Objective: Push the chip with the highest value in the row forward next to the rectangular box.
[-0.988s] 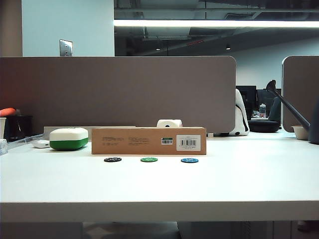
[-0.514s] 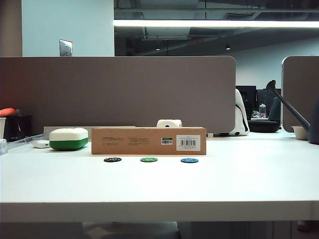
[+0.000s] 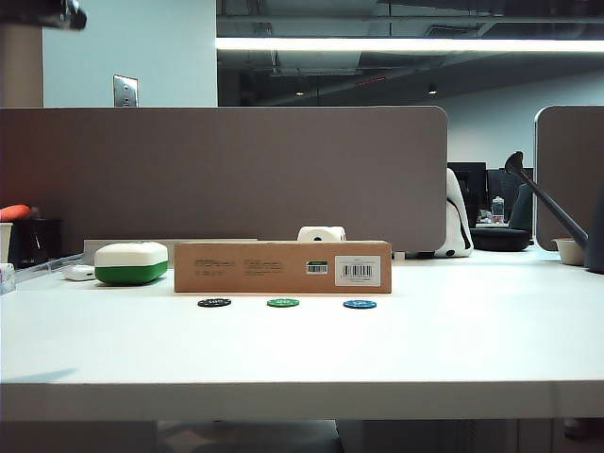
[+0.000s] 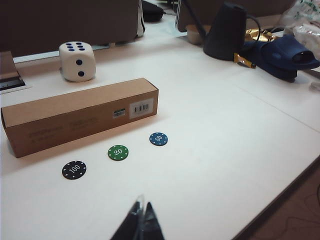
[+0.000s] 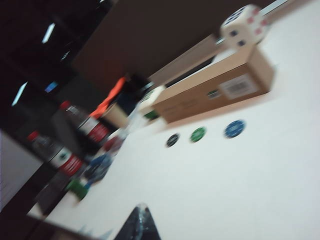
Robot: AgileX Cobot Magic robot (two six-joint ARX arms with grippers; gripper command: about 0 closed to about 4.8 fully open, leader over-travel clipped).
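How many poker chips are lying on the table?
3, in a row before the brown box: black chip marked 100, green chip marked 20 in the middle, blue chip marked 50 nearest the barcode end. More could hide behind the box.

Box [image 4: 75, 115]: matt brown cardboard, white paper label. Chips [image 4: 74, 170]: smooth plastic. Table [image 4: 240, 150]: smooth white laminate. Dice [image 4: 76, 61]: glossy plastic.
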